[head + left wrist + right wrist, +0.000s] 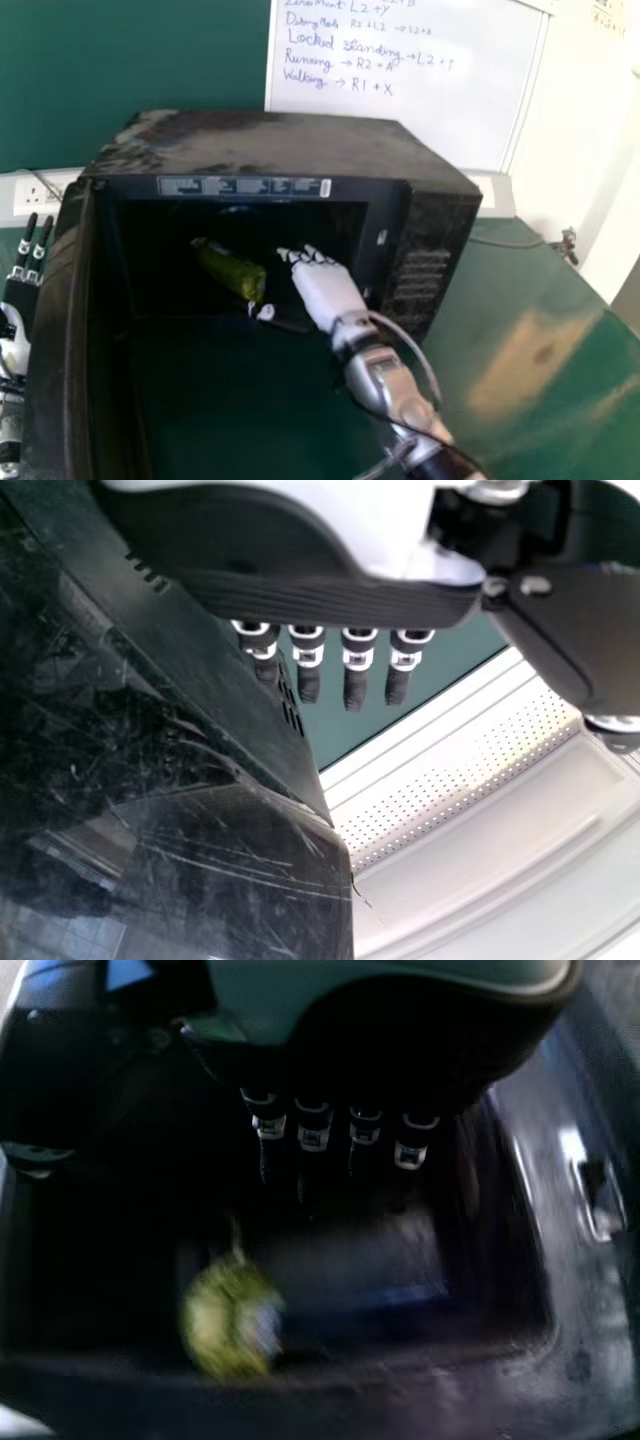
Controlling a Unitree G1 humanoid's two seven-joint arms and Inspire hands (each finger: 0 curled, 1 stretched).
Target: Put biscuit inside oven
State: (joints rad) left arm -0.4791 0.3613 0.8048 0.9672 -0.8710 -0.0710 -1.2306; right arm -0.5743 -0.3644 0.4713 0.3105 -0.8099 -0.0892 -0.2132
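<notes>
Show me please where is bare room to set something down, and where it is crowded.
Bare: the green table right of the oven, in front of the back cable. Crowded: the oven's opening, where the green packet and right robot hand leave a narrow gap; and left of the open door, beside the left robot hand.

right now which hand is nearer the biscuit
The right hand: it is at the oven's opening, close beside the biscuit. The left hand is outside, on the far side of the open door.
</notes>
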